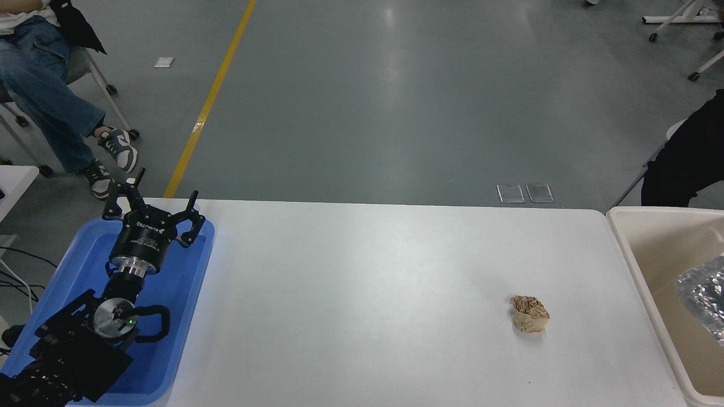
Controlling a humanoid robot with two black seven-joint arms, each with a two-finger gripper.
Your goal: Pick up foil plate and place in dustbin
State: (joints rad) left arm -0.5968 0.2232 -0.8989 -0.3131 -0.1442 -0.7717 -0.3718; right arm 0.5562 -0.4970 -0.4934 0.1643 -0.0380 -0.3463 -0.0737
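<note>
The crinkled silver foil plate (704, 294) is inside the beige dustbin (633, 265) at the right edge, cut off by the picture's border. My right gripper holds it. My left gripper (154, 202) is parked over the blue tray at the lower left, its fingers spread open and holding nothing. My right arm is out of view.
A shallow blue tray (186, 316) sits under my left arm. A small crumpled brown paper ball (529, 314) rests on the white table (367, 294) near the dustbin. A dark-clothed person (687, 158) stands beyond the dustbin; another person (51, 96) sits at far left.
</note>
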